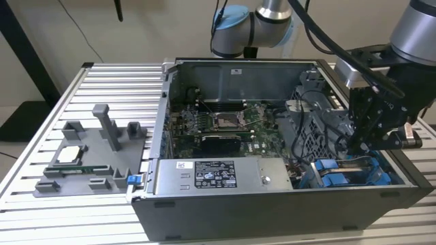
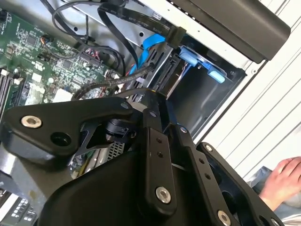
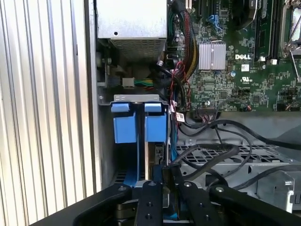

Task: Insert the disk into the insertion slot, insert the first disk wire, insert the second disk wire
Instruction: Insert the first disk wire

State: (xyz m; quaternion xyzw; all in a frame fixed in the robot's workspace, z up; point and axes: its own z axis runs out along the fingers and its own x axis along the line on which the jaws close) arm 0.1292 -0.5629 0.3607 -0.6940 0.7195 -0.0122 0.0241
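1. The disk [image 3: 155,127] is edge-on in its blue carrier and seated in the insertion slot [image 3: 138,98]. A second blue-tabbed carrier is just beside it.
2. In the exterior view the disk and slot are in the case corner, at 4 o'clock from the motherboard [image 1: 218,122].
3. My gripper [image 3: 162,172] is down in the case right behind the blue tabs, lined up with the disk.
4. My jaws are nearly together, clamped on the black plug of the disk wire [image 3: 221,153]. That is a dark sleeved cable looping off over the grey perforated cage.
5. In the first wrist view the plug is close to the disk's rear edge. I can't tell whether it touches.
6. A flat blue cable [image 2: 146,49] runs past the carrier tab, close to the slot mouth.
7. In the exterior view the silver power supply box [image 1: 218,176] is at 9 o'clock from the disk, along the near case wall.
8. My arm comes in from 1 o'clock over the open computer case [image 1: 272,214].
9. The case lies on a slatted aluminium table [image 1: 109,87]. A grey parts fixture [image 1: 89,153] sits at 9 o'clock from the case, right beside it.
10. A person's hand [image 2: 282,179] is outside the case wall, by the table slats.
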